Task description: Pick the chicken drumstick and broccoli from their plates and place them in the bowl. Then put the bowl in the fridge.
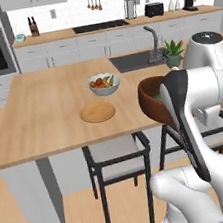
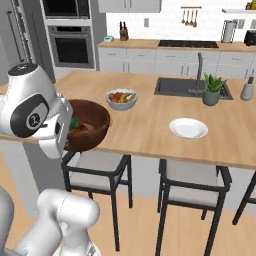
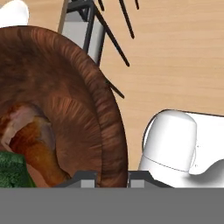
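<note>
One deep dark reddish-brown wooden bowl (image 3: 65,100) held up at the near edge of the light wooden island counter (image 1: 47,108), above the stools. Inside it, one reddish-brown chicken drumstick (image 3: 37,148) beside one dark green broccoli floret (image 3: 11,168). Claw (image 3: 111,177) narrowed onto the bowl's rim, one finger each side. Two empty plates: one wooden disc (image 1: 98,112), one glossy white (image 2: 188,128). One pale fruit bowl (image 1: 103,83).

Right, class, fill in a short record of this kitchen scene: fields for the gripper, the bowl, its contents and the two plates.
gripper: shut on the rim of the bowl
bowl: dark wooden, held at the island counter's near edge, above a stool
contents: chicken drumstick and broccoli inside
wooden plate: bare, on the counter
white plate: bare, on the counter
</note>
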Tool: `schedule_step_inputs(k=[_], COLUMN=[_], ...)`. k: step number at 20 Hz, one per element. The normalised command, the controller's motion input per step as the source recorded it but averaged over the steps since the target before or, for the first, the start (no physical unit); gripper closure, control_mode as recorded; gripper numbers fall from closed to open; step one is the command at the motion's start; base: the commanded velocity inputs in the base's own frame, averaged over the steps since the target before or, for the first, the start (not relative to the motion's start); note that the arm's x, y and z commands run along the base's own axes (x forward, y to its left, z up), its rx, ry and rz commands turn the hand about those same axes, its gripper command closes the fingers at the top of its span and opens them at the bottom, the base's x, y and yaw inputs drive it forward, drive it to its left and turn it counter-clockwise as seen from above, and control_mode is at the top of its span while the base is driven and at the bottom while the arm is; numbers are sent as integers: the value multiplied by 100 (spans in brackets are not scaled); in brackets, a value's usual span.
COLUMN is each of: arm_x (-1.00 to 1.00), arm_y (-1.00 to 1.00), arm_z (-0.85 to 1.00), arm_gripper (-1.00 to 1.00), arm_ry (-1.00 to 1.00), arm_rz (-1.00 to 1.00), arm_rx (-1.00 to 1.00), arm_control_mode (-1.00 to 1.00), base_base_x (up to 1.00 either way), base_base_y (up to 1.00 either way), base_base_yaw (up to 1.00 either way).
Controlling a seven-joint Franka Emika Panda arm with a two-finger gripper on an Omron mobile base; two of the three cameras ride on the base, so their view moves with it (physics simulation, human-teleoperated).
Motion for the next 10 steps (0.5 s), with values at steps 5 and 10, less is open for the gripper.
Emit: schedule_step_inputs(k=[5, 10], arm_x=[0, 0], arm_y=[0, 0], arm_z=[0, 0], arm_gripper=[100, 100], arm_ry=[0, 0], arm_rz=[0, 0], arm_rx=[0, 0], arm_control_mode=[100, 100], base_base_x=[28, 30], base_base_y=[100, 100], base_base_yaw=[0, 0])
